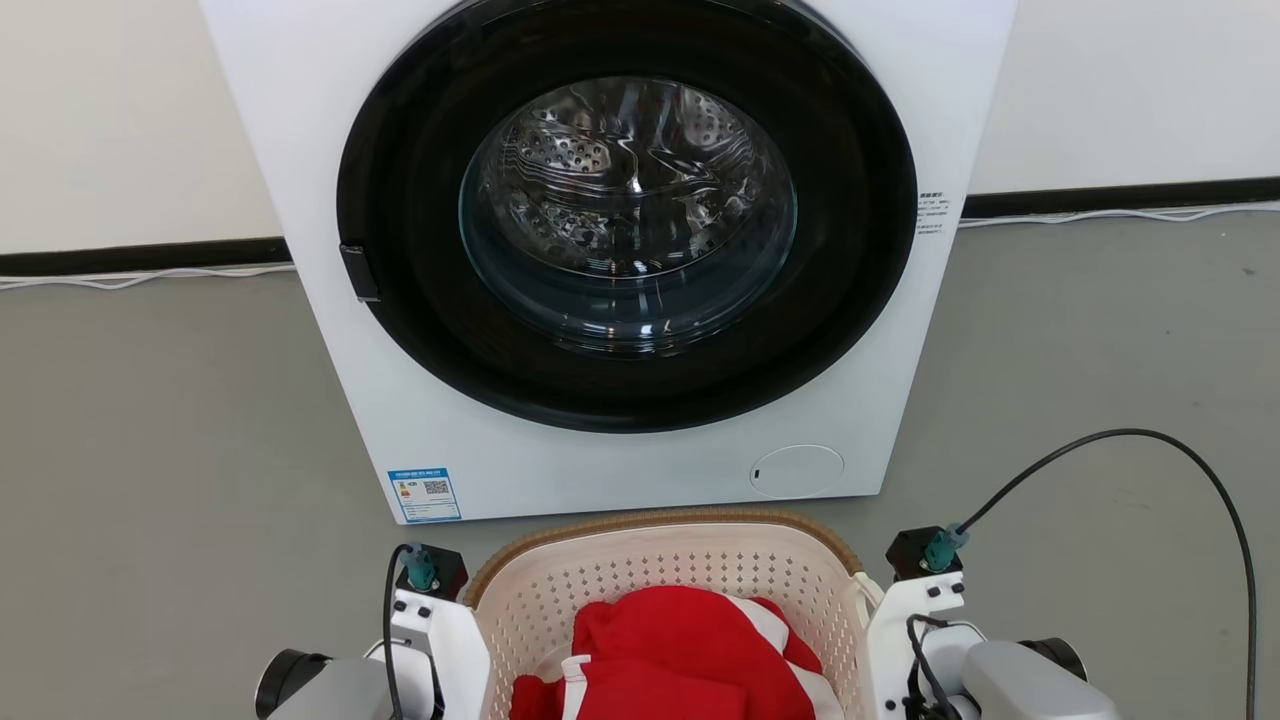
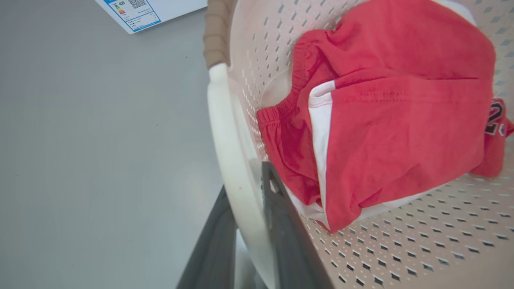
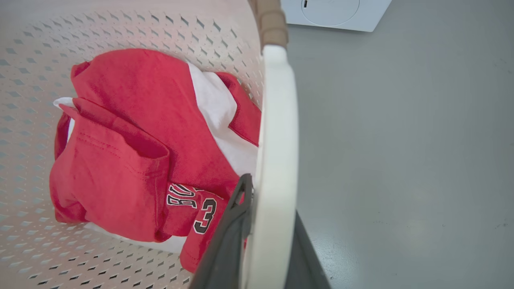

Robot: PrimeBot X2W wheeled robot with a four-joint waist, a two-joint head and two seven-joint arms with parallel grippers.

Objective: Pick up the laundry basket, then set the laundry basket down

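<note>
The laundry basket sits at the bottom centre of the head view, cream and perforated with a brown rim, just in front of the washer. Red and white clothes lie inside it. In the left wrist view my left gripper is shut on the basket's white side handle, one dark finger inside the wall and one outside. In the right wrist view my right gripper is shut the same way on the other white handle. Whether the basket rests on the floor, I cannot tell.
A white front-loading washer with a closed round glass door stands directly ahead. Grey floor spreads to both sides. A black cable arcs from my right wrist. White cords run along the wall's dark skirting.
</note>
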